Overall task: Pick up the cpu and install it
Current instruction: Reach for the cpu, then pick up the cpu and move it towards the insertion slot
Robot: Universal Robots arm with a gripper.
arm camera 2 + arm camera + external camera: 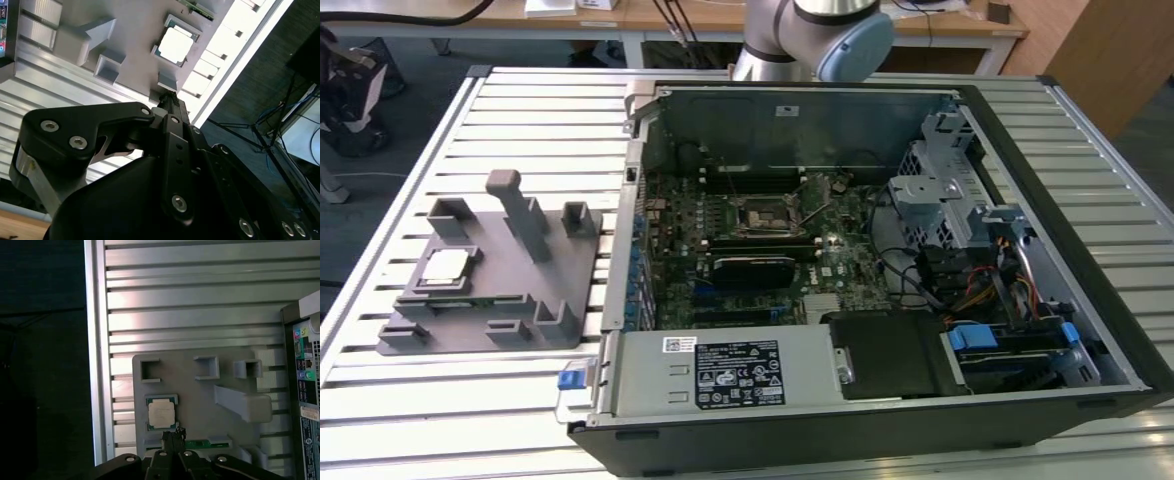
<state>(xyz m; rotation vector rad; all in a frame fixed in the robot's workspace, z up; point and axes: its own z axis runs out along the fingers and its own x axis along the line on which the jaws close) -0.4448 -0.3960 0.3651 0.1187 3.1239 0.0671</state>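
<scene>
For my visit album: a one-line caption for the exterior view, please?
Open computer case on a slatted table, cpu resting in the grey fixture beside it.

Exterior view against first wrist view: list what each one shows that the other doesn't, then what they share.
Exterior view: the open inside of the computer case, with the motherboard and its socket, plus the arm behind the case.
First wrist view: the gripper above the grey fixture, near the cpu; the coloured ports on the case's back; dark floor beside the table.
Both: the cpu lying flat in the fixture on the slatted table, with the case next to it.
</scene>
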